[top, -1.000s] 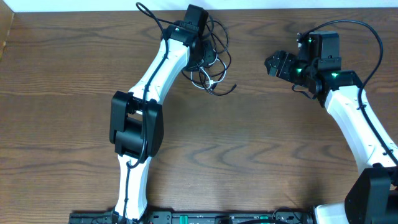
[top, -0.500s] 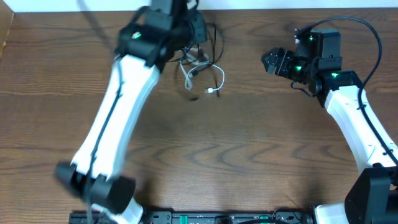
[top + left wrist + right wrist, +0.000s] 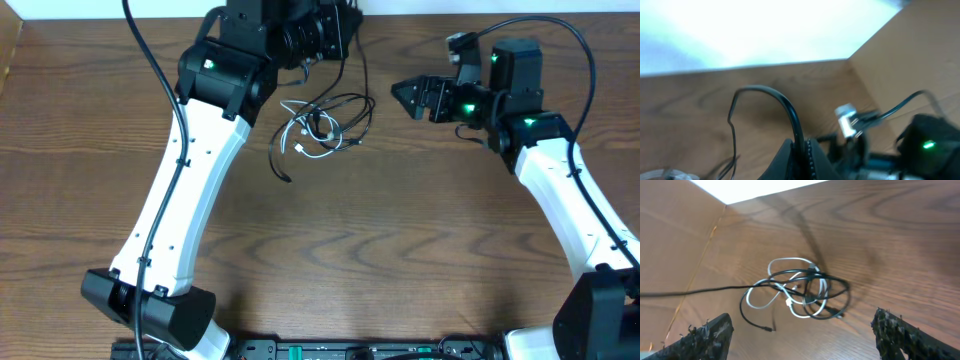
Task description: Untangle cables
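The cables form one loose tangle on the far middle of the table, also in the right wrist view. The white cable loops through the black cable. One strand of the black cable runs up to my left gripper, which is raised near the far edge and shut on it. A free black end trails toward the front left. My right gripper hovers open just right of the tangle, fingers spread wide with nothing between them.
The table's far edge meets a white wall right behind the left gripper. The left arm slants across the table's left half. The thick black wire arches over the right arm.
My left arm has risen and swung toward the far edge, drawing the black cable up with it. The tangle shifted and spread looser. The right gripper moved left toward it.
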